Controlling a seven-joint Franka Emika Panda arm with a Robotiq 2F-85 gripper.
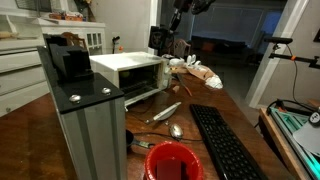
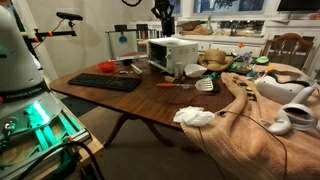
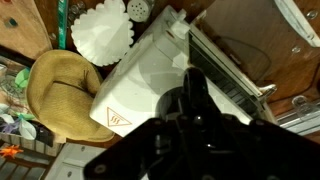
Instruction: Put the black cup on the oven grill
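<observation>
My gripper (image 2: 163,20) hovers above the white boxy countertop toaster oven (image 2: 172,52), whose flat top looks bare. The pincer is gripping the small black cup. As I judge it, the placing is not yet done.

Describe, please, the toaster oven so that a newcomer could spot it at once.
Find the brown wooden table. Beyond the black keyboard stands the oven grill, under the claw. It is the only white box there; the cabinet beside it is grey metal.
</observation>
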